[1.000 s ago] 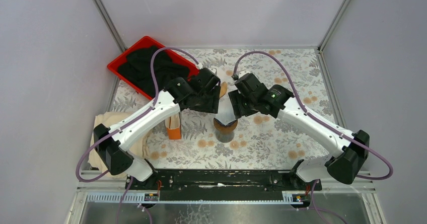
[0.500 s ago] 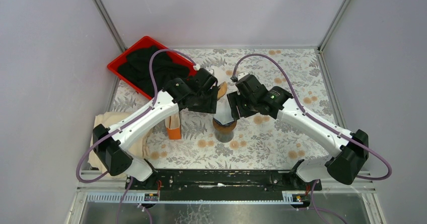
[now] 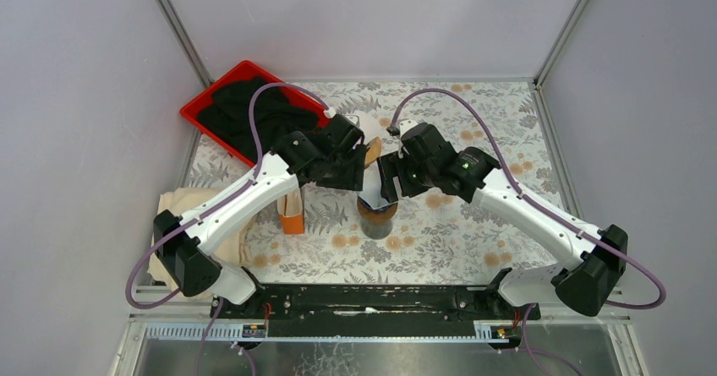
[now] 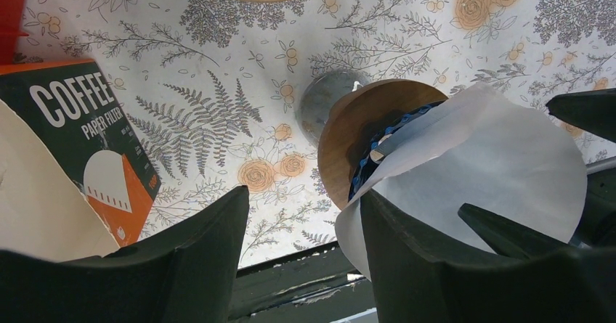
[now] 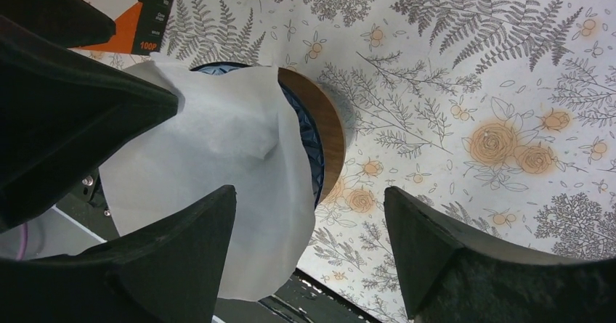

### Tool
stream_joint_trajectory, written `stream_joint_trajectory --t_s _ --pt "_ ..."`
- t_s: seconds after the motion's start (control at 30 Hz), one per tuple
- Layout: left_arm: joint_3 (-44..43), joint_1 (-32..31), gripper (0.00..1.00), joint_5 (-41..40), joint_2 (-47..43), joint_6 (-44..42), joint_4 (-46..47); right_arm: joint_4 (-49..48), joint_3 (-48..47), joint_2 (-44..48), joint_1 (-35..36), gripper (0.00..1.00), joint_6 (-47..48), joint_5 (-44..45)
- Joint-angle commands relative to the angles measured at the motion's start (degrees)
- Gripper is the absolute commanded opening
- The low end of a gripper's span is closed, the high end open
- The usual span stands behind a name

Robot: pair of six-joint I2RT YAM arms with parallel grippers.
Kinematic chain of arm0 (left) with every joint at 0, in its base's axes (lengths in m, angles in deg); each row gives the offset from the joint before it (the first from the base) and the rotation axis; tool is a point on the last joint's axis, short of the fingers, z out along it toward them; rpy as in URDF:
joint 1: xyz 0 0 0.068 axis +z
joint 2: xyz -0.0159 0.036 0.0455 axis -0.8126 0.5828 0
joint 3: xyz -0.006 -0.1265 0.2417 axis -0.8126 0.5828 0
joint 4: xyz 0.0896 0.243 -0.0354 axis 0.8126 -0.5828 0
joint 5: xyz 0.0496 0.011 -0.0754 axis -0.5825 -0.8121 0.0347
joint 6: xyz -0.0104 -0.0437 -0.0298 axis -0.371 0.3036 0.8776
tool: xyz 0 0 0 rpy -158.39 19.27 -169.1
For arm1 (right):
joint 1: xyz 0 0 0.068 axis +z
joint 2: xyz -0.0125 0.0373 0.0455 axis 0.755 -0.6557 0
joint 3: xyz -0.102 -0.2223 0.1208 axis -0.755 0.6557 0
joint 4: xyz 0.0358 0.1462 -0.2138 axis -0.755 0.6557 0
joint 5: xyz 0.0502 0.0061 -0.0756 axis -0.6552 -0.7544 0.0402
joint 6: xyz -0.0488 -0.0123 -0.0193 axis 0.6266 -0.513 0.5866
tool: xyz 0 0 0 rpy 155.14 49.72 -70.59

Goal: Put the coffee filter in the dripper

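The dripper [image 3: 378,220] stands mid-table, with a wooden collar [image 4: 347,131] and a blue ribbed cone [image 5: 309,138]. The white paper filter [image 3: 375,195] sits in its mouth, and its paper stands up out of the cone. The filter also shows in the left wrist view [image 4: 501,170] and the right wrist view [image 5: 211,141]. My left gripper [image 3: 362,176] [image 4: 305,192] is open and empty just left of the filter. My right gripper [image 3: 386,183] [image 5: 311,190] is open and empty, and one finger [image 5: 181,258] lies against the filter's side.
An orange and black paper-filter box [image 3: 292,215] [image 4: 80,120] stands left of the dripper. A red tray [image 3: 196,112] with black cloth is at the back left. Beige cloth [image 3: 173,211] lies at the left edge. A round wooden piece [image 3: 373,150] lies behind the dripper.
My right gripper has shifted a little left, closer over the dripper and filter. My left gripper has barely moved. The filter stays in the dripper.
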Motion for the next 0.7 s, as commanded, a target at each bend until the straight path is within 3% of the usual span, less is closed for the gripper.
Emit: stream_joint_trajectory --t_s 0.0,0.27,0.67 --pt "0.39 0.47 0.65 0.59 -1.55 -1.13 2.61 -1.49 1.36 -0.49 -0.32 0.82 0.69 -1.97" --pt "0.92 0.45 0.65 0.09 -1.21 -1.08 2.65 -0.68 3.26 -1.16 -0.36 0.86 1.6 -5.43" --pt "0.49 0.41 0.65 1.13 -0.85 -1.04 3.04 -3.1 1.86 0.42 -0.32 0.92 0.74 -2.86"
